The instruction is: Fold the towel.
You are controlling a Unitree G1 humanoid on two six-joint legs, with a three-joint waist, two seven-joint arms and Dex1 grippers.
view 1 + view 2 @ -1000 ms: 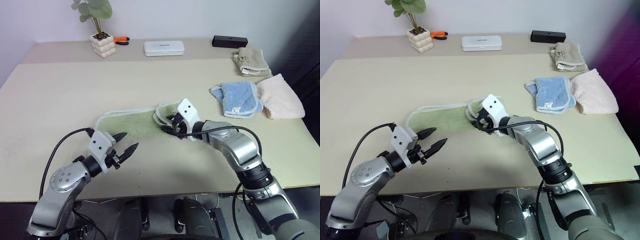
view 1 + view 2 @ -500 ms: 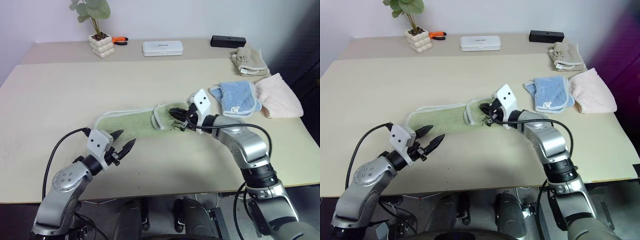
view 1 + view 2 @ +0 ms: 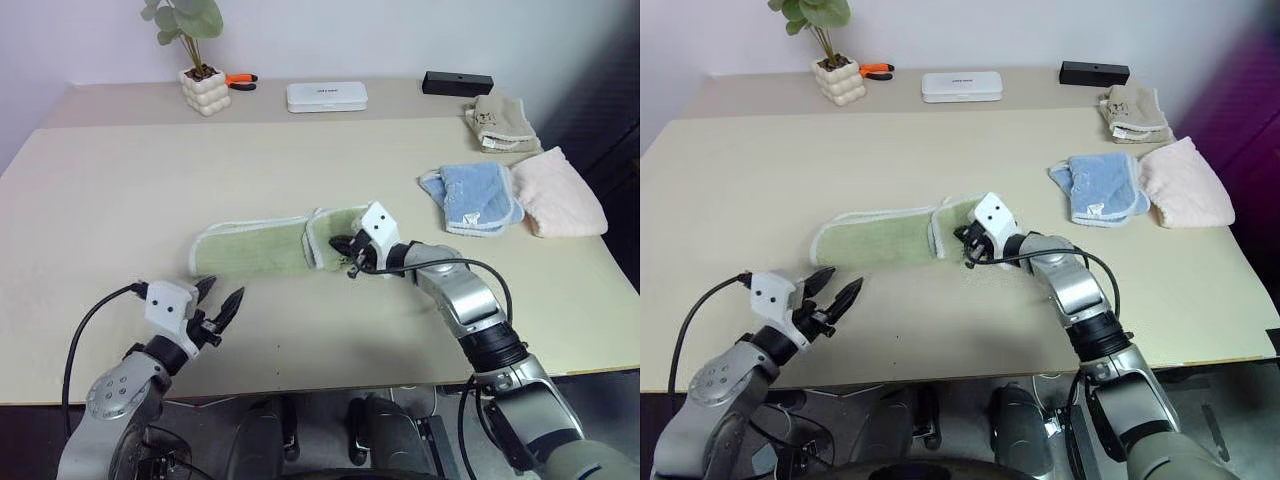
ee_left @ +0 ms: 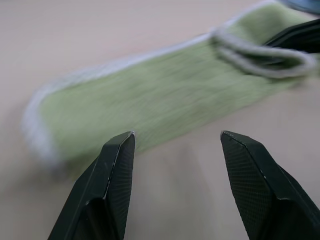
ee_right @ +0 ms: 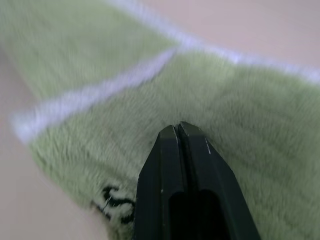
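While the left claw (image 3: 222, 302) gapes nearby, the clenched right claw (image 3: 343, 245) (empty) presses the towel (image 3: 262, 247).

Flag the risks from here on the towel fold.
1. Right gripper is shut at the green towel's overlapped flap; it holds no cloth, so a pull would slip off.
2. Left gripper hangs open, short of the towel's free end; unpinned, the strip may drag across the table.
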